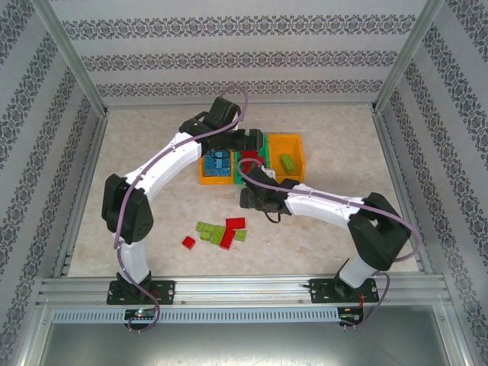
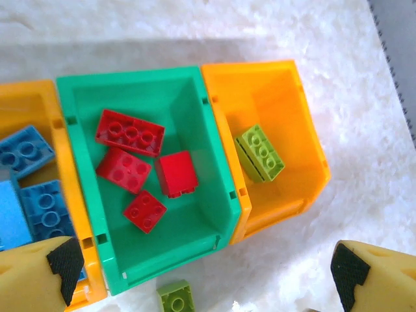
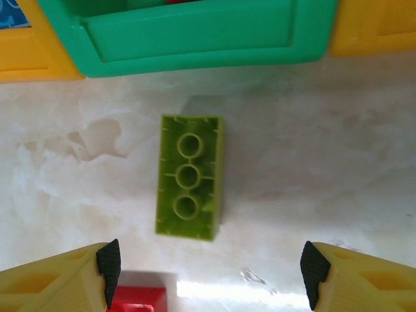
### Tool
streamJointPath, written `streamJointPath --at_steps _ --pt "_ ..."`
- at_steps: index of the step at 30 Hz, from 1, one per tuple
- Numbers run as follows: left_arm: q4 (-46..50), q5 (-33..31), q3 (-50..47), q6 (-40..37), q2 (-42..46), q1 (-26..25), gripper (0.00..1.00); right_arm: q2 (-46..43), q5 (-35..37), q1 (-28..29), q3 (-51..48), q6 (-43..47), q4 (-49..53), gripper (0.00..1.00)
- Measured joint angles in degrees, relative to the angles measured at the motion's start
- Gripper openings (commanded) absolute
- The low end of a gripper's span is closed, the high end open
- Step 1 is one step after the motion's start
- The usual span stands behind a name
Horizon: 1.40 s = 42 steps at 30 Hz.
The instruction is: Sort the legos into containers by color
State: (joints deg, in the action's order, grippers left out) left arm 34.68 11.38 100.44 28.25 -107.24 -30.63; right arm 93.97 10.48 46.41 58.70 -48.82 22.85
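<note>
The right gripper (image 3: 208,273) hangs spread wide and empty. A green brick (image 3: 188,177) lies studs-down just ahead of its fingertips, short of the green bin (image 3: 195,32). It looks like a pick: ease forward, drop, pinch the narrow sides. The left gripper (image 2: 205,270), also spread, hovers by that bin. The orange bin (image 2: 312,130), ahead to its right, holds another green one.

We see bright, even light from overhead, soft-edged shadows on the tabletop (image 1: 305,255), a grey shadow band behind the green bin (image 2: 218,156), a white glare patch just below the lime brick (image 3: 188,175), and slight blur in both wrist views.
</note>
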Motion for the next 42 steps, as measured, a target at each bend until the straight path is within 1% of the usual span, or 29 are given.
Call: streamJointPath --at_steps 4,6,14,17,18,21,25,30,32,37,42 --pt "-1.33 -3.17 -6.19 1.01 4.9 0.33 0.99 5.7 0.5 0.24 4.35 -0.63 0.2 0.74" --pt "-2.54 -4.31 -11.76 2.23 7.89 1.33 0.99 7.96 0.46 0.24 6.12 -0.57 0.55 0.71" --pt "-4.59 -6.05 -28.52 6.38 16.04 9.57 0.99 14.23 0.44 0.35 10.58 -0.61 3.56 0.64" --pt "-4.92 -6.29 -32.7 6.75 18.88 11.39 0.99 14.86 0.44 0.35 10.62 -0.74 4.94 0.61" --pt "-4.94 -6.56 -33.79 6.78 19.89 11.76 0.99 15.08 0.46 0.35 10.73 -0.72 5.51 0.58" --pt "-5.4 -6.99 -35.58 6.75 21.79 12.46 0.99 15.54 0.46 0.35 10.95 -0.66 6.16 0.51" --pt "-5.86 -7.39 -37.33 6.78 22.77 13.16 0.99 16.06 0.46 0.33 10.95 -0.15 6.32 0.47" --pt "-6.58 -9.05 -40.63 7.72 23.08 13.42 0.99 16.11 0.46 0.31 10.97 1.25 6.49 0.33" --pt "-6.91 -9.51 -42.29 8.44 23.21 13.49 0.99 16.04 0.5 0.31 10.97 1.42 6.51 0.29" --pt "-7.82 -9.53 -45.05 10.08 23.8 13.51 0.99 16.0 0.48 0.31 10.97 1.9 6.51 0.22" --pt "-8.68 -9.53 -45.75 10.99 24.57 13.51 0.99 15.65 0.42 0.31 10.73 2.51 6.27 0.19"
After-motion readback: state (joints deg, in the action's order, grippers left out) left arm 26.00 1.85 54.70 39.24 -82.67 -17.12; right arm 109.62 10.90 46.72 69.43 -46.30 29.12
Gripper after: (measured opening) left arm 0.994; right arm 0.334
